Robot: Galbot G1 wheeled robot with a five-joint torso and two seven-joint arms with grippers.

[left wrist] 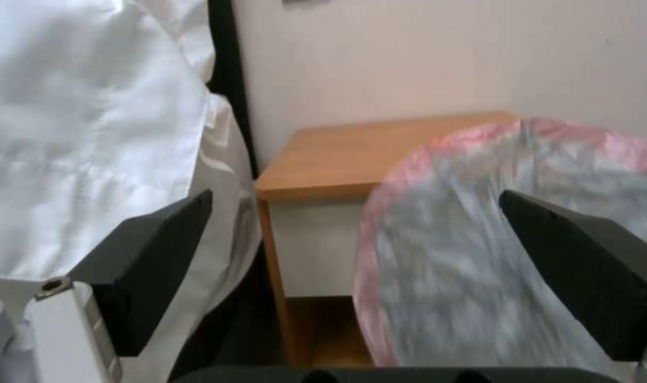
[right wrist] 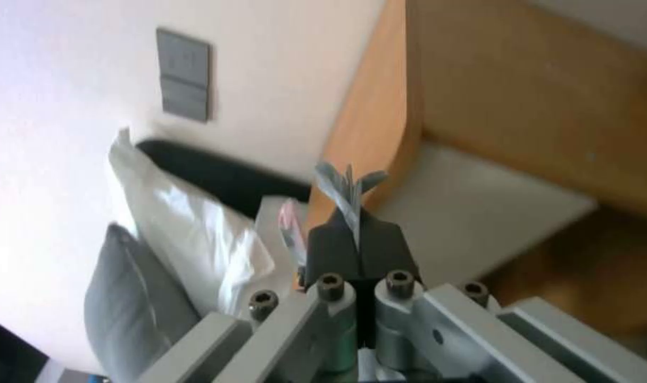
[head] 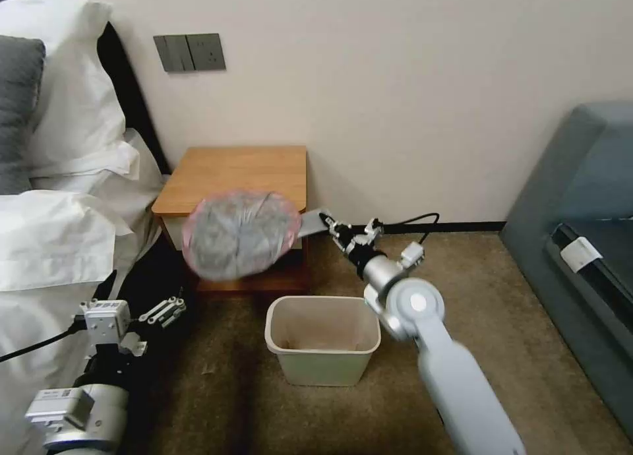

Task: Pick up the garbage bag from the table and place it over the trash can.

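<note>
Silver right arm reaches forward from lower right, its pincer (head: 328,223) closed flat on a grey edge of the garbage bag (head: 239,234); bag spread in the air before the worktop (head: 237,173) front, above and behind the trash can (head: 323,339); left pincer (head: 165,310) low beside the bed (head: 53,244), fingers (left wrist: 150,266) wide apart, holding nothing; grey sofa (head: 580,224) at far right.

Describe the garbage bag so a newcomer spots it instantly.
Find the orange-brown table against the wall beside the bed. In front of it, above the cream trash can, hangs the garbage bag, held by the right tool. It is the only crinkly grey film, pink-rimmed.
</note>
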